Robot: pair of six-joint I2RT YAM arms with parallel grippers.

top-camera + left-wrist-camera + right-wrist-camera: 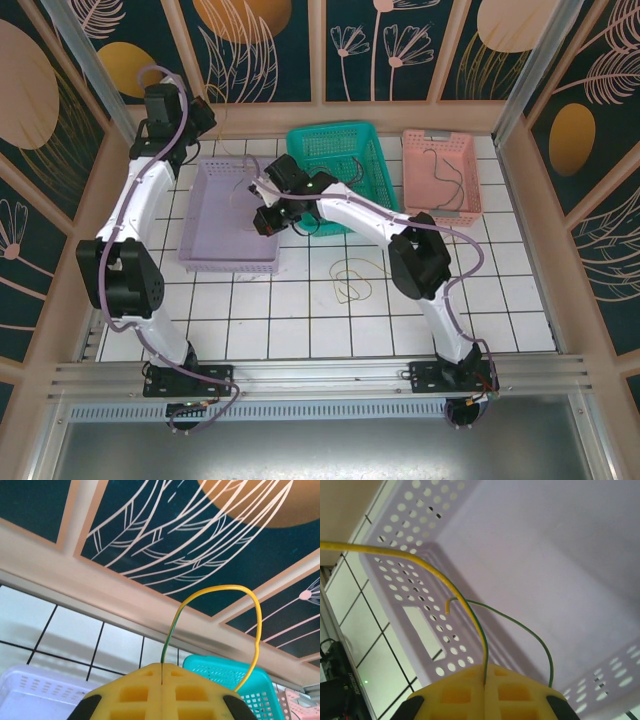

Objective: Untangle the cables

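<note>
Top external shows a white tiled counter (300,320) with dark grid lines, boxed in by teal walls (420,60) painted with pale leaves and gold discs, framed in tan wood. A metal rail (320,372) runs along the near edge. Three baskets sit along the far edge: lilac (228,265) toward the left, teal (375,160) in the middle, pink (470,170) toward the right. A dark cable (447,180) lies curled in the pink basket. A tan cable (352,282) lies looped on bare tiles near the counter's middle, apart from the baskets.

In the left wrist view, the left pincer (162,666) is clamped on a yellow-green cable (220,587) that arches up against the far wall. In the right wrist view, the right pincer (485,667) hangs over the lilac basket's floor, pressed together on yellow-green cable too, with a green strand (530,635) curving beside it. Whether both hold one cable I cannot tell.
</note>
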